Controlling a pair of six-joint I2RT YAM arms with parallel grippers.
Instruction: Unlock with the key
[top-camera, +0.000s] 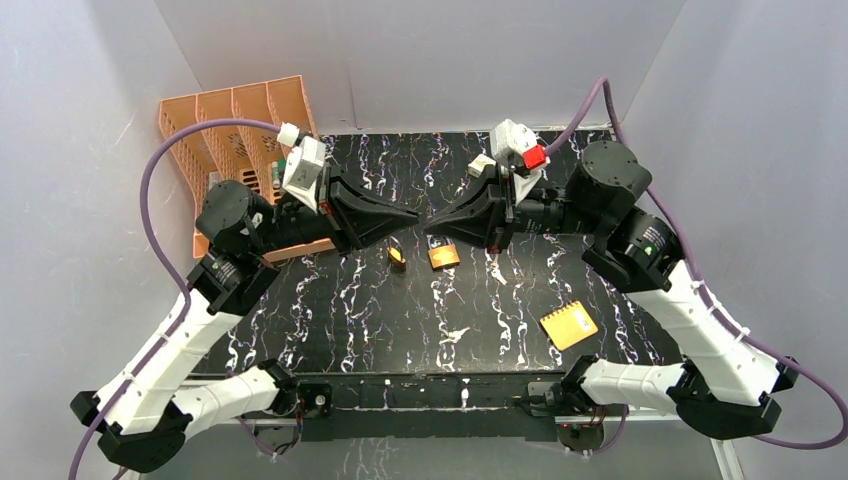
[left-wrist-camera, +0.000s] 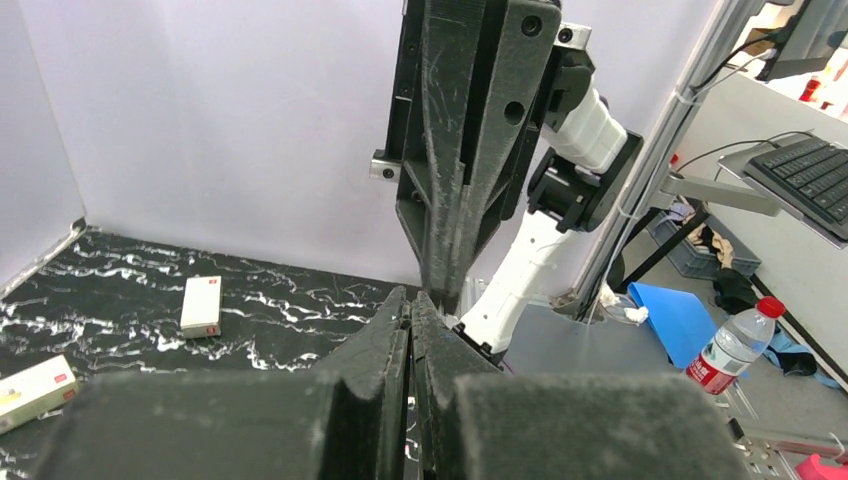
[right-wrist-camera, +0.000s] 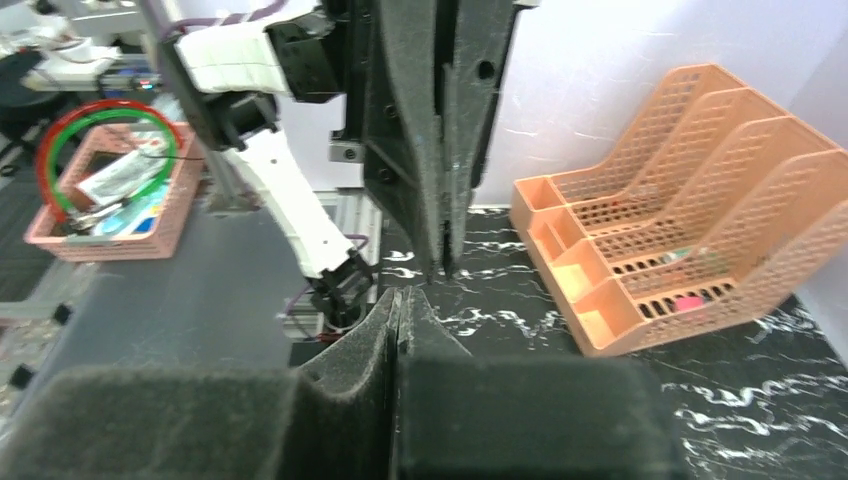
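Observation:
Two small brass padlocks (top-camera: 397, 258) (top-camera: 443, 256) lie on the black marbled table (top-camera: 330, 320), just in front of the spot where both grippers meet. My left gripper (top-camera: 412, 214) and right gripper (top-camera: 430, 226) point at each other, tips almost touching, above the table. In the left wrist view the left gripper (left-wrist-camera: 412, 300) has its jaws pressed together, and the right gripper (left-wrist-camera: 441, 292) hangs right at its tip. In the right wrist view the right gripper (right-wrist-camera: 400, 296) is also shut, with the left gripper (right-wrist-camera: 441, 268) just beyond it. The key is not visible in any view.
An orange file rack (top-camera: 235, 140) stands at the back left, behind the left arm. A yellow notepad (top-camera: 568, 325) lies at the front right. Two white boxes (left-wrist-camera: 201, 305) (left-wrist-camera: 35, 392) lie on the table on the right arm's side.

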